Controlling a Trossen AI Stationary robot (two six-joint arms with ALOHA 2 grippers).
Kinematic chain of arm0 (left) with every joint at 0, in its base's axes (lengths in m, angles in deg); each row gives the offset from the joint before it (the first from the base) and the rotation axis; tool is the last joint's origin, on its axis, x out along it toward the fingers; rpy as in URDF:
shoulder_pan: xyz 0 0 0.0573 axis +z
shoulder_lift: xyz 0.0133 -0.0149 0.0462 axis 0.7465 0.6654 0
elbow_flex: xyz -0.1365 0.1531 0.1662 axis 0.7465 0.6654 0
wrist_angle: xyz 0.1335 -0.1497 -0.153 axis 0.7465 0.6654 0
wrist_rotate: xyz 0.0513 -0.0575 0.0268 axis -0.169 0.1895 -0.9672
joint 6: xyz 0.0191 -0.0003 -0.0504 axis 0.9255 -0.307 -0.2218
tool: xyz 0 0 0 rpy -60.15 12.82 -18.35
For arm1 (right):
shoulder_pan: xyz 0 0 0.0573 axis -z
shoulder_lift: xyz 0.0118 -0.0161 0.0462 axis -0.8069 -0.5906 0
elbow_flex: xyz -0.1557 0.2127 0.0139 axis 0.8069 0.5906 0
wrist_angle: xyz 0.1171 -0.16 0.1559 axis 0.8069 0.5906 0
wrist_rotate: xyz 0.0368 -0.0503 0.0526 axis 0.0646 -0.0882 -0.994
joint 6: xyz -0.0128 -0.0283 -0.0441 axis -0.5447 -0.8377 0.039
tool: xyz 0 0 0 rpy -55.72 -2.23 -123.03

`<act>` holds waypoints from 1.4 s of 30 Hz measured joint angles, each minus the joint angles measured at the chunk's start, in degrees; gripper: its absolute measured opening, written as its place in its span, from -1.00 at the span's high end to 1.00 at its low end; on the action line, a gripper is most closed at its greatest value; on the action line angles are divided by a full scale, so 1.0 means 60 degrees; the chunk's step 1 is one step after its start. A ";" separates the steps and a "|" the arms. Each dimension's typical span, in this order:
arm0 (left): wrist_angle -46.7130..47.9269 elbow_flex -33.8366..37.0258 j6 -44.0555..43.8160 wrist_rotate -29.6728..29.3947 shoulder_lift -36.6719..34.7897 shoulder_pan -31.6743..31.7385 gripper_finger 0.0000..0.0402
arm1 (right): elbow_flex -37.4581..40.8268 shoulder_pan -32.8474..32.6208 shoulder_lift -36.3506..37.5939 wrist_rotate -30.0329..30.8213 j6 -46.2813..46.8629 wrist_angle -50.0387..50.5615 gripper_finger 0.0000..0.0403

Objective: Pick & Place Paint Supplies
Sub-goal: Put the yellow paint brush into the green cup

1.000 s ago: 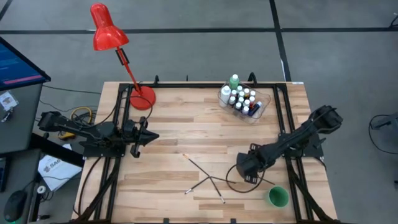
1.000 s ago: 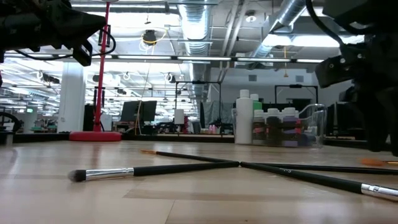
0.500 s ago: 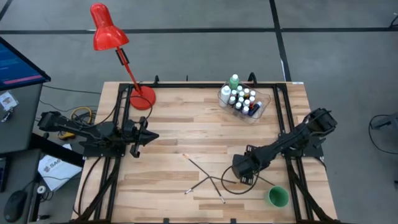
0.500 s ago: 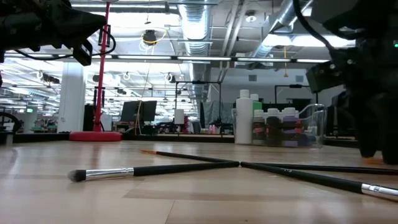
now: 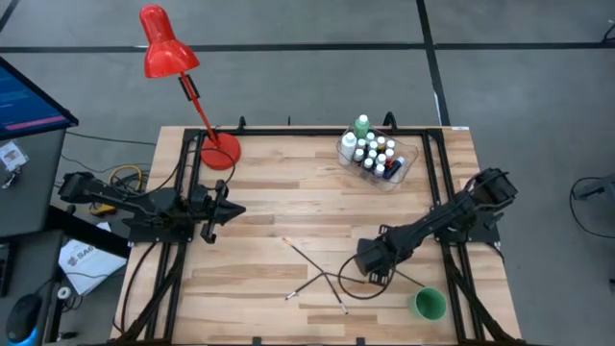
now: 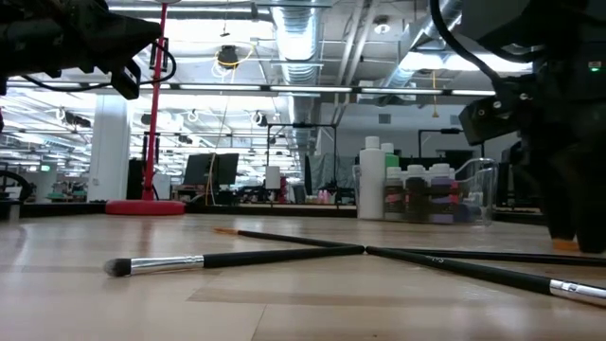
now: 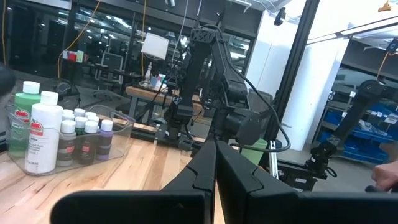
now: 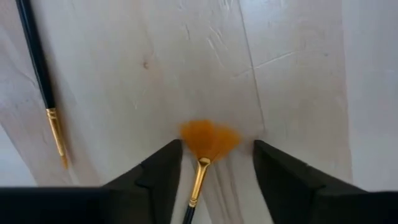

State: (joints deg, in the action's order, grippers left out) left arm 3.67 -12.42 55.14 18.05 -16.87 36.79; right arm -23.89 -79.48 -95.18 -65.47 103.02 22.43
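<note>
Four thin dark paintbrushes (image 5: 317,275) lie with their handle ends meeting on the wooden table; they also show in the low view (image 6: 284,254). A fifth brush with an orange fan head (image 8: 208,140) lies flat under my right gripper (image 8: 217,163). That gripper (image 5: 372,263) points down, open, with one finger on either side of the fan head and touching nothing. The small paint bottles and the taller green bottle (image 5: 361,125) and white bottle (image 5: 348,144) stand in the clear tub (image 5: 404,163). My left gripper (image 5: 231,210) waits shut at the table's left (image 7: 216,168).
A green cup (image 5: 429,304) stands near the front right, close to my right gripper. A red desk lamp's base (image 5: 219,152) sits at the far left. A brush with a gold ferrule (image 8: 55,127) lies beside my right gripper. Bare wood lies between the arms.
My right gripper has moved toward the table's left edge and down toward the tabletop, still open. The brushes have stayed where they lay.
</note>
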 joint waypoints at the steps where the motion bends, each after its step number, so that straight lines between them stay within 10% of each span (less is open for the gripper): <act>1: 0.0000 0.0000 0.0000 0.0000 0.0000 0.0001 0.99 | -0.0017 0.0036 -0.0088 -0.0005 0.0011 0.0005 0.12; 13: 0.0004 0.0000 0.0000 0.0000 0.0000 -0.0001 0.99 | -0.0005 -0.0131 -0.0257 0.0758 0.1325 -0.0038 0.97; 31: 0.0007 0.0000 0.0000 -0.0004 0.0004 -0.0001 0.99 | 0.0047 -0.3796 0.4199 0.6747 0.5043 0.2024 1.00; 42: 0.0007 -0.0003 0.0000 -0.0004 0.0004 0.0001 0.99 | 0.0029 -0.6440 0.7009 0.9857 0.4528 0.2955 1.00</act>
State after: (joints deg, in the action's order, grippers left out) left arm 3.72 -12.44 55.14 18.02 -16.85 36.79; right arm -23.72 -118.12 -53.13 -6.33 130.19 40.15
